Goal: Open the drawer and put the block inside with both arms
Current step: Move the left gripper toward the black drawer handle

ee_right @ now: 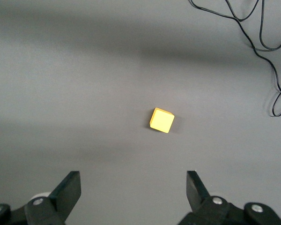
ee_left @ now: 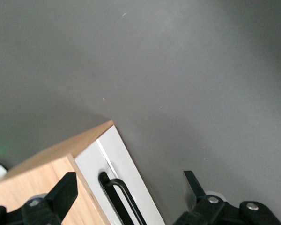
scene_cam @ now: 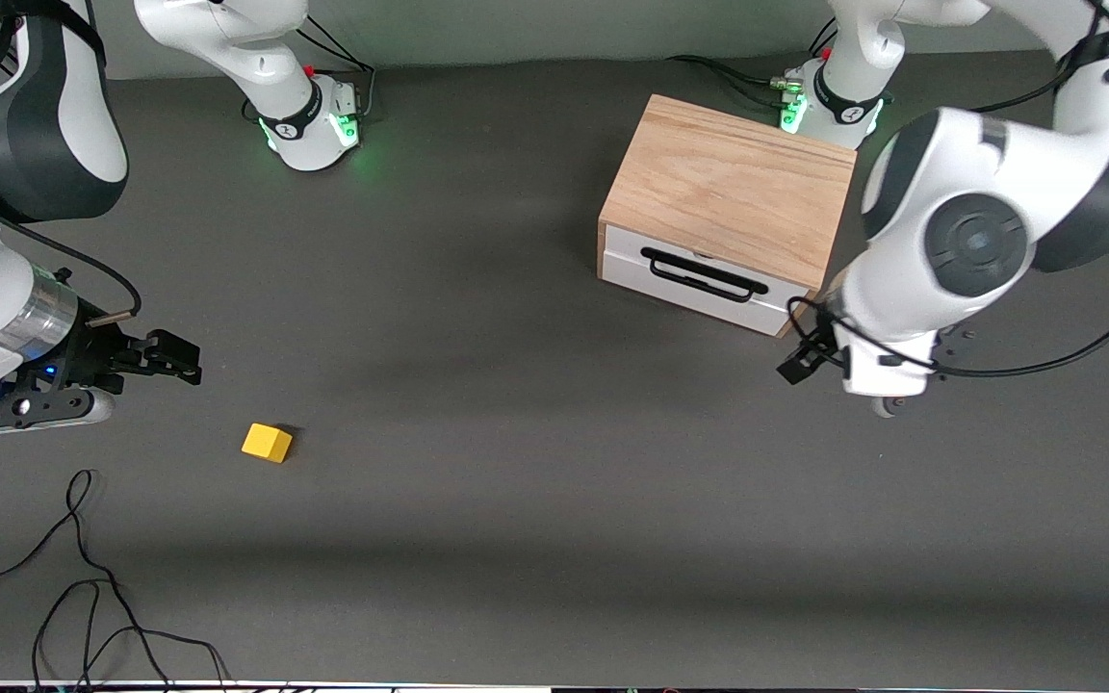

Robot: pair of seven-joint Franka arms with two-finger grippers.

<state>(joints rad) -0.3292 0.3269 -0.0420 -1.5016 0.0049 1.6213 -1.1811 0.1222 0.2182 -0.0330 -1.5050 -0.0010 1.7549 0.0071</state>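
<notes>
Drawer (scene_cam: 699, 279) closed, block (scene_cam: 267, 443) on table (scene_cam: 516, 481)

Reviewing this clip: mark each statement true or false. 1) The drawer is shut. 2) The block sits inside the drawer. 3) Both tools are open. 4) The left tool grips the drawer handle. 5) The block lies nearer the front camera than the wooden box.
1) True: the drawer is flush.
2) False: the block lies on the table.
3) True: left tool, right tool.
4) False: it hangs by the handle, apart.
5) True, versus the wooden box.
</notes>
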